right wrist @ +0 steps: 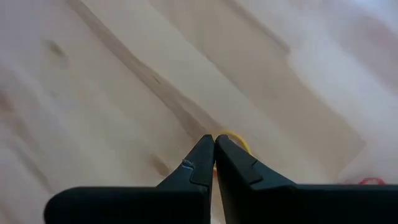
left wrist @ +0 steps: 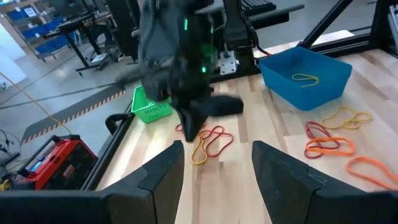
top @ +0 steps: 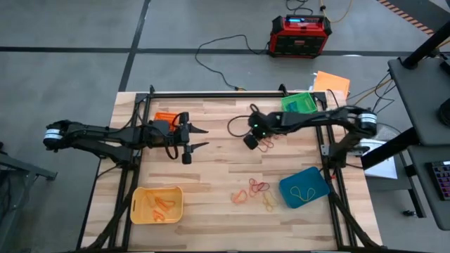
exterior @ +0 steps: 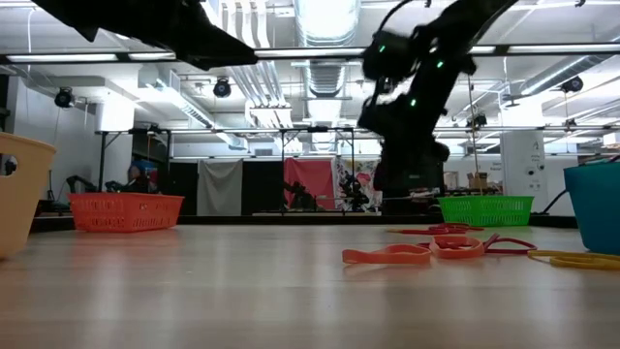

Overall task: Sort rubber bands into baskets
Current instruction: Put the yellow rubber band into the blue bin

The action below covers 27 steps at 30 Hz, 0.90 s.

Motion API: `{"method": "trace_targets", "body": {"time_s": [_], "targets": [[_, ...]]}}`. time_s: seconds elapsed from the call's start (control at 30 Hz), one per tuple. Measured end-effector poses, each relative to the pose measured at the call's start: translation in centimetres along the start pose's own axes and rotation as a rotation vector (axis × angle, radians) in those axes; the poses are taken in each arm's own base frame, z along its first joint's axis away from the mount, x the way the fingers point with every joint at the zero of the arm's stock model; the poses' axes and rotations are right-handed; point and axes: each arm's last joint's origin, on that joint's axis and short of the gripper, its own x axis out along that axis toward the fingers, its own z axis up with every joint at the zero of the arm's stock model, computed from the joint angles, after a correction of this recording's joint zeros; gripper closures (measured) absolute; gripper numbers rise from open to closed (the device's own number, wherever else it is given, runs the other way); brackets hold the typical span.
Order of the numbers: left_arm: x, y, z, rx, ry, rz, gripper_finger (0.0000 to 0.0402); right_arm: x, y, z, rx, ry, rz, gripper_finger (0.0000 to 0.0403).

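You only get a sliver of the thin yellow rubber band [right wrist: 235,138] past the right gripper [right wrist: 214,144]'s closed black fingertips; whether they pinch it, you can't tell. The blue plastic basket [exterior: 596,206] runs off the low view's edge.

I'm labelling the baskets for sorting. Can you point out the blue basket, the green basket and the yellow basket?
blue basket [top: 290,190]: high view, on its bare floor.
green basket [top: 299,104]: high view, on its mesh floor.
yellow basket [top: 144,213]: high view, on its floor near the handle end.
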Motion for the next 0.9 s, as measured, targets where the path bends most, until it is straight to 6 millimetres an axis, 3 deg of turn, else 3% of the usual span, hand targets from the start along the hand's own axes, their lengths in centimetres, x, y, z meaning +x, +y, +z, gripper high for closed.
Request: {"method": "trace_targets", "body": {"time_s": [0.2, 0.37, 0.73, 0.9], "targets": [[0.0, 0.0, 0.1, 0.006, -0.006, 0.006, 0.0228, 3.3, 0.8, 0.7, -0.068, 0.204, -0.104, 0.0394], [0.0, 0.0, 0.1, 0.011, -0.006, 0.006, 0.0228, 5.0, 1.1, 1.3, -0.112, 0.277, -0.124, 0.0384], [0.0, 0.0, 0.1, 0.024, -0.009, 0.007, 0.0228, 5.6, 1.0, 1.6, -0.117, 0.32, -0.052, 0.0276], [0.0, 0.0, 0.1, 0.024, -0.009, 0.007, 0.0228, 6.8, 1.1, 1.3, -0.116, 0.324, -0.057, 0.0252]]}}
